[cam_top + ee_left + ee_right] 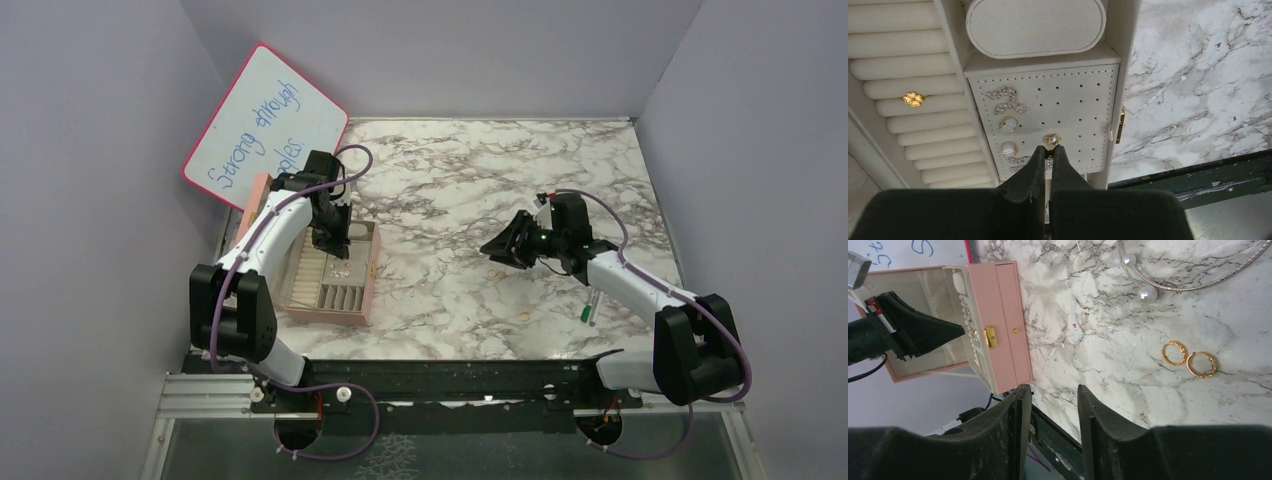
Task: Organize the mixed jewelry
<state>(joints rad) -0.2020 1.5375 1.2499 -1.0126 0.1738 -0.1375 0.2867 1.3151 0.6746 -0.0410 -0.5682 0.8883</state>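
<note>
Gold glints right at the tips of my left pincer (1048, 148). As far as I can tell it is clenched on a small gold stud (1051, 140), pressing it against the perforated earring panel (1078, 100) of the pink box (366, 292). Around the stud, that panel already carries several sparkly pieces (1006, 96) and two pale studs (1008, 124). On the ring rolls (898, 65) to the left, a gold clover ring (913, 99) is tucked in. I judge a good part of the sorting done, with this stud being seated now.

My right pincer (1054, 402) hangs released and empty above the bench (470, 170), well to the right of the box. Its camera shows some of what is left on the marble: two gold hoops (1174, 353) just beside each other, and farther off a thin silver wire (1198, 286) with two pearls (1148, 294). I reckon those go into the box next.

White marble with grey-brown veining covers the bench. It looks hard and smooth, so I expect tiny pieces to skid under a finger. A green-and-white pen (590, 308) lies by my right arm. A whiteboard (265, 125) with a pink rim and blue handwriting leans in the far left corner. Plain pale lilac-grey walls (90, 150) close off three sides, and a black rail (450, 385) runs along the near edge.
</note>
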